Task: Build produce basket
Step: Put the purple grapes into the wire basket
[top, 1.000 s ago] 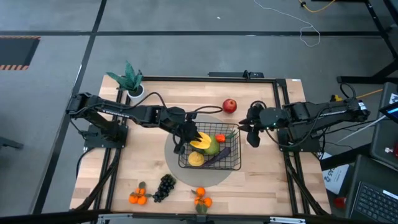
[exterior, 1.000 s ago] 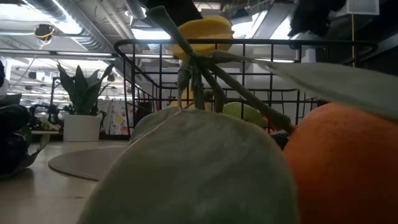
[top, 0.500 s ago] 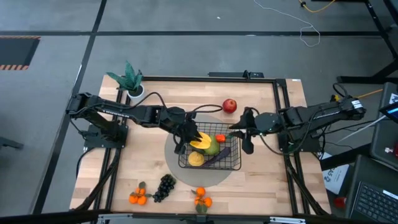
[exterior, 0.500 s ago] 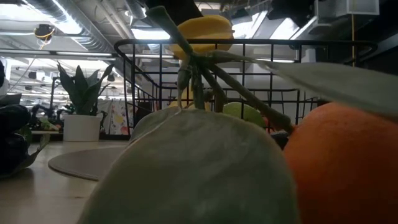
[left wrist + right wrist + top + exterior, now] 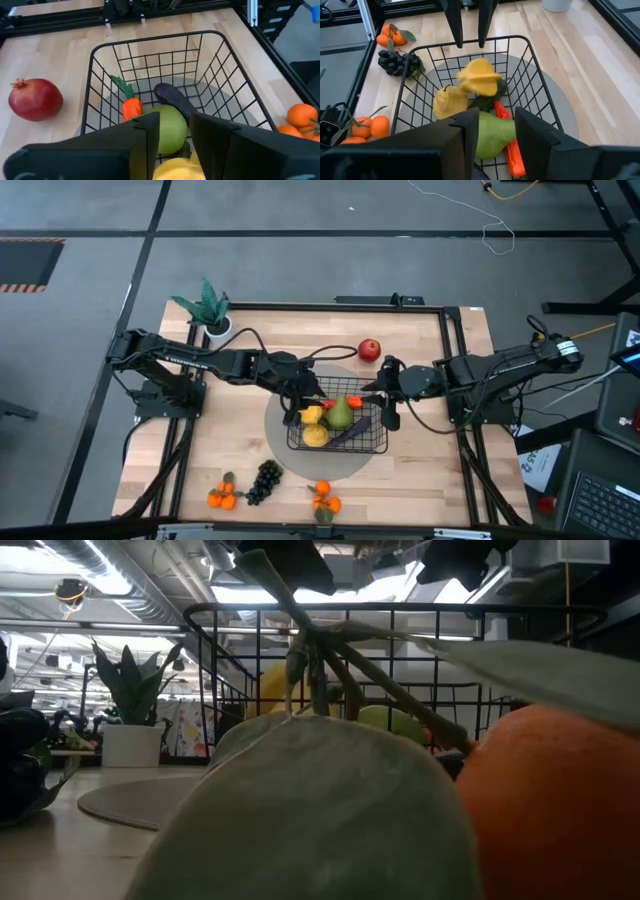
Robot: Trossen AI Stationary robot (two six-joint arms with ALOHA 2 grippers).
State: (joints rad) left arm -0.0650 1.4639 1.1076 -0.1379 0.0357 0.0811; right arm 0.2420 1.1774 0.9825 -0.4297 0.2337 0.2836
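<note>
The black wire basket [image 5: 340, 450] stands on a round grey mat. In it lie a yellow starfruit [image 5: 479, 76], a lemon [image 5: 449, 102], a green pear [image 5: 340, 413], an orange carrot [image 5: 131, 107] and a purple eggplant [image 5: 172, 97]. My left gripper [image 5: 300, 402] hovers open and empty over the basket's left rim; its fingers also show in the right wrist view [image 5: 469, 22]. My right gripper [image 5: 383, 392] hovers open and empty over the basket's right rim. A red fruit [image 5: 369, 349] lies on the table beyond the basket.
Black grapes [image 5: 265, 478] and two tangerine clusters [image 5: 221, 497] [image 5: 324, 500] lie near the front edge. One tangerine with leaves [image 5: 540, 800] fills the low view's foreground. A teal plant in a white pot [image 5: 210, 308] stands at the far left corner.
My left gripper has let go of the starfruit, which has dropped from above the rim into the basket beside the lemon and pear. My right gripper has moved toward the table's left edge, up to the basket's right rim.
</note>
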